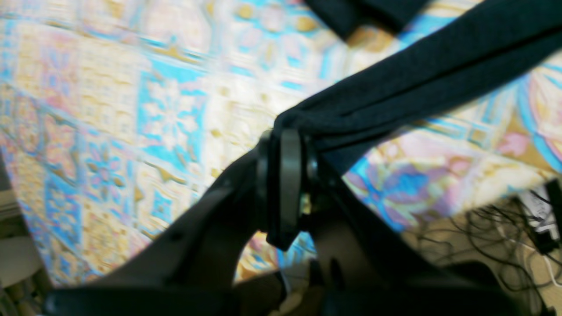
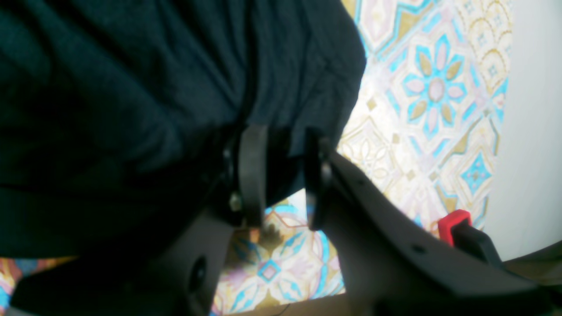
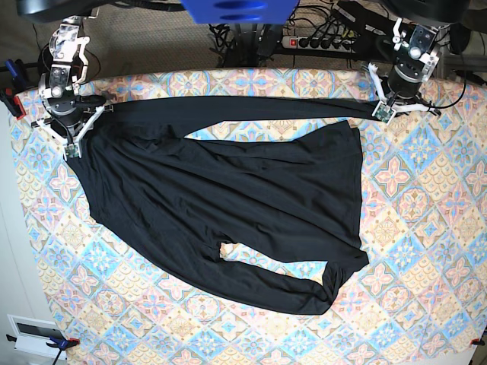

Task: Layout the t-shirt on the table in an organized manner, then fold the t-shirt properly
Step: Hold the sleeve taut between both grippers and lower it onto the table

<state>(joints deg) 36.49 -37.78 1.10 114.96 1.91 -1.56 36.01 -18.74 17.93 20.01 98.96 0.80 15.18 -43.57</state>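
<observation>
A: Where is the t-shirt seen?

B: In the base view it is spread over the middle and upper left of the table, whose patterned cloth is left bare along the right side and the bottom edge. One sleeve is stretched in a long band across the upper part of the frame, from the upper left towards the upper right. The other sleeve is curled along the lower centre, its cuff bunched at the lower right of the garment.

A: How is the left gripper seen?

B: In the left wrist view its jaws are pressed together on the end of the stretched sleeve, and the black fabric is drawn taut from them towards the upper right of that frame. In the base view this gripper is found at the upper right, at the sleeve's tip.

A: And the right gripper?

B: In the right wrist view its fingers are parted, a gap being left between them. Dark fabric is seen above and to the left of them, but whether cloth is touched by the pads cannot be told. In the base view it is placed at the upper left, over the garment's corner.

A: Is anything else noted?

B: A red-tipped clamp is seen at the table's edge in the lower right of the right wrist view.
</observation>
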